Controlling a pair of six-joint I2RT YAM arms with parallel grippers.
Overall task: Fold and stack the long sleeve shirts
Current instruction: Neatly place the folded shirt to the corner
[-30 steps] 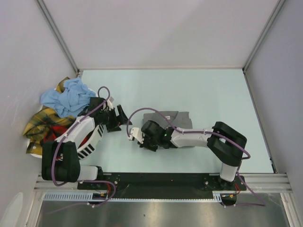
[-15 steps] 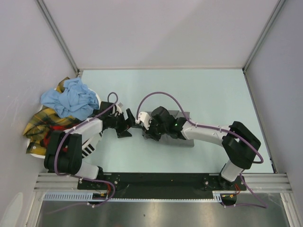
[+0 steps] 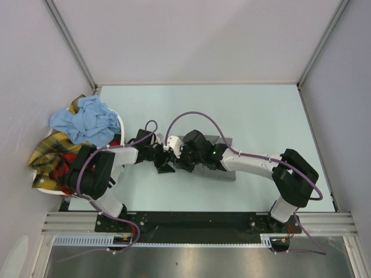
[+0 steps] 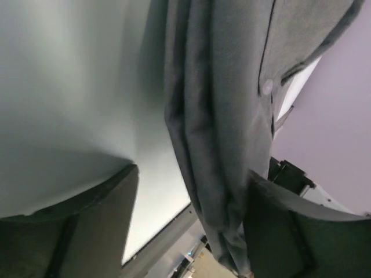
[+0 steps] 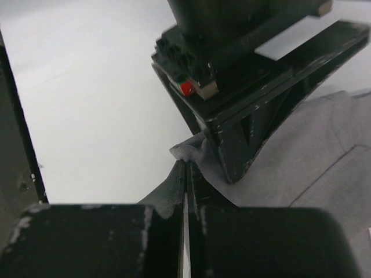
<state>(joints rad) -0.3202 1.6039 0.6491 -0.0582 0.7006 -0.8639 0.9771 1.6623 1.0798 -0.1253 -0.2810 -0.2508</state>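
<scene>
- Left gripper (image 3: 165,162): jaws wide apart, bunched edge of the grey shirt (image 4: 232,104) lying between them, nothing clamped. Arm stretched low from lower left toward frame centre.
- Right gripper (image 5: 184,174): jaws pressed together, tips at the same cloth edge; pinch cannot be confirmed. Arm reaches leftward from lower right, across the shirt.
- Shirts counted, four: light blue shirt (image 3: 86,120), yellow plaid shirt (image 3: 47,152) and red-and-black plaid shirt (image 3: 68,164) heaped at left edge; the grey one folded at centre.

Black-white arms (image 3: 249,165), looping purple cables (image 3: 197,114), black fingers (image 5: 104,231), green light (image 3: 215,153)
</scene>
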